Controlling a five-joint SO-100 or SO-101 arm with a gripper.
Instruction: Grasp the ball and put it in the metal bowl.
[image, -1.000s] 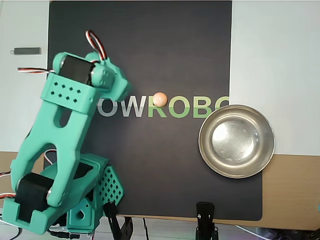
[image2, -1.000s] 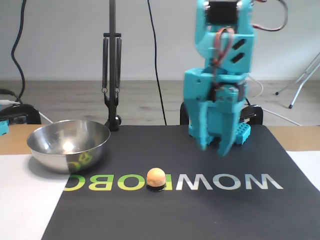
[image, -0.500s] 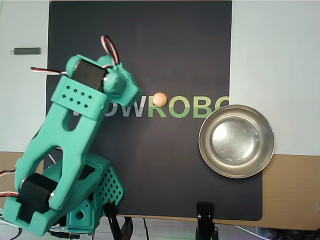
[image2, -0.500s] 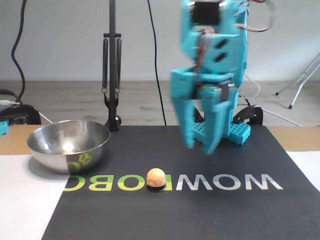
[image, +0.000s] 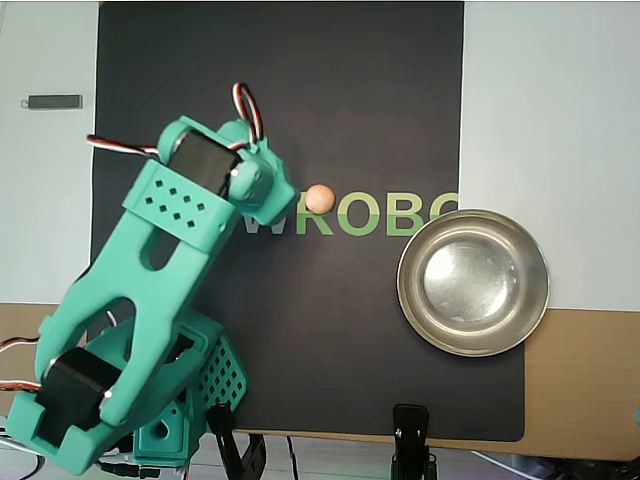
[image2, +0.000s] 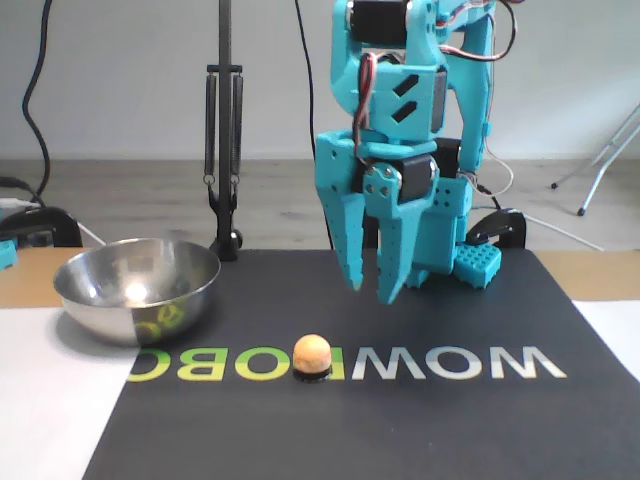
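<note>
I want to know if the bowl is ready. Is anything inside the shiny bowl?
No. From overhead, the metal bowl shows only its bare, reflective bottom. The ball sits outside it on the black mat; nothing is hidden.

1. Both views are evenly, brightly lit w/ soft daylight-like light; no harsh shadows are cast.
2. In overhead view, white sheets at the edges are nearly blown out; black mat is rendered matte, w/o glare.
3. Metal bowl shows a washed-out bright patch on its flat bottom in overhead view; in fixed view a small hot spot is seen inside the bowl.
4. Ball is lit from above, w/ a small dark contact shadow beneath in fixed view.
5. Focus is fairly sharp throughout; slight softness & compression noise are noted. No obvious edge distortion is seen.
</note>
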